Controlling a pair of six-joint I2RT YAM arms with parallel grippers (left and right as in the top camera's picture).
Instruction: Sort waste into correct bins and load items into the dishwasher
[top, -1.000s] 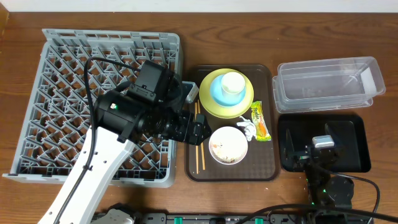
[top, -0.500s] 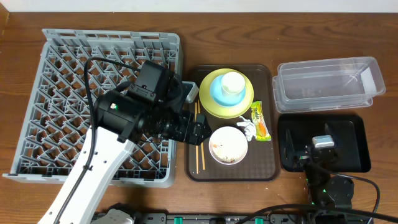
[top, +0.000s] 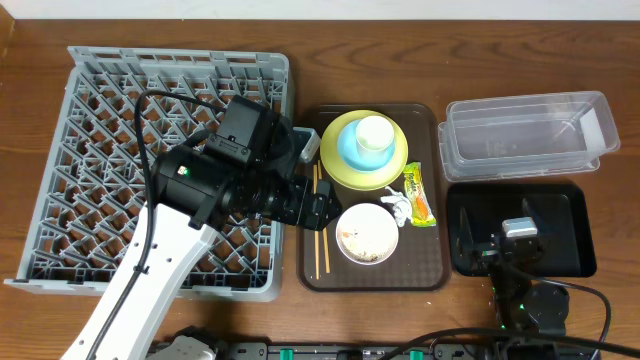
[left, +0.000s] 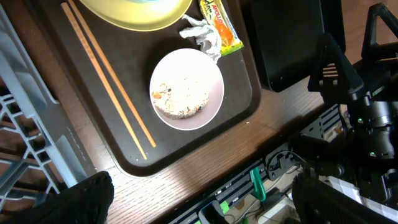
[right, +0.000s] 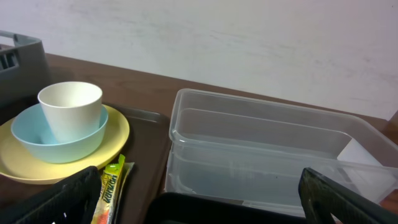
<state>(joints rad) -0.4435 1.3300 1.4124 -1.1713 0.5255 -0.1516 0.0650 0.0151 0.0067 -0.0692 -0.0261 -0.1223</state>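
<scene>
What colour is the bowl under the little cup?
Light blue; the bowl shows best from the right wrist.

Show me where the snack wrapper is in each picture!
Overhead: snack wrapper on the brown tray's right edge, beside the plate.
Left wrist: wrapper at the top, right of the plate.
Right wrist: wrapper bottom left, below the plate.
Shared landmark: the yellow-green plate.

Robot lab bench: wooden table (top: 370, 52) against a plain white wall (right: 249, 43).
</scene>
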